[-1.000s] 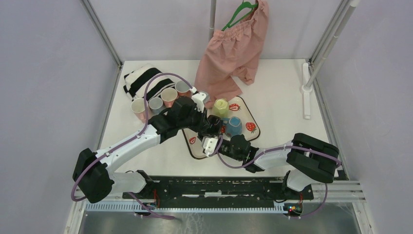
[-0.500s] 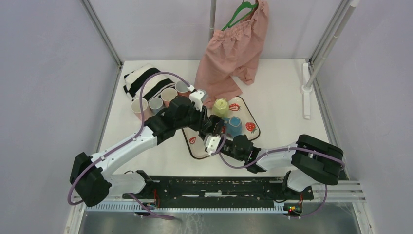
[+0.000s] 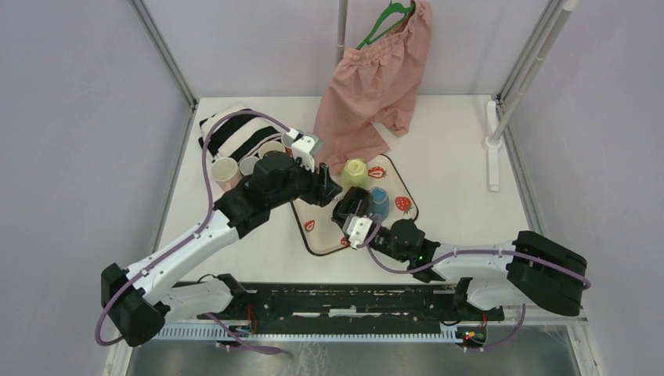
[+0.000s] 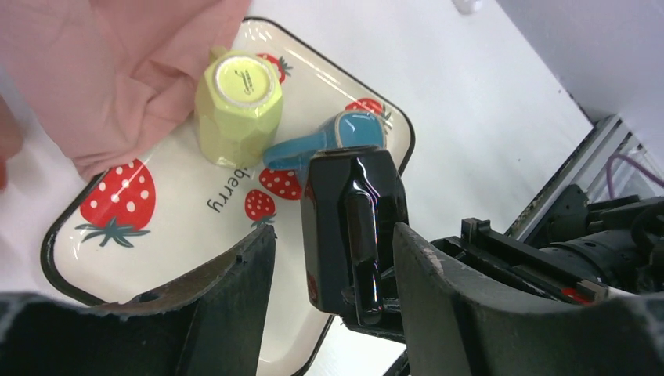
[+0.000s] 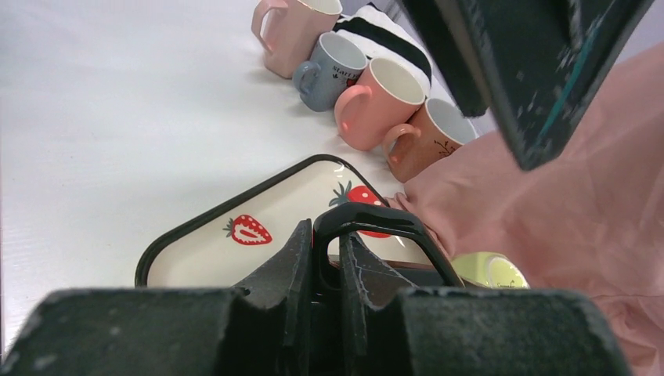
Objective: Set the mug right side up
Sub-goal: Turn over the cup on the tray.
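The black mug is held by its handle between the closed fingers of the right gripper, above the near part of the strawberry tray; whether its lower end touches the tray cannot be told. The left gripper is seen with its jaws apart, both fingers to the left of the mug, and a gap is left between, so no contact is made. Just behind the mug, a blue mug is set upside down near the tray's far right rim, and a yellow-green mug is set upside down beside it, close against the hanging pink cloth. The tray's left half is shown as bare printed surface. Beyond the tray's left rim, a stretch of white table is bounded by a row of upright mugs lined up against a striped cloth.
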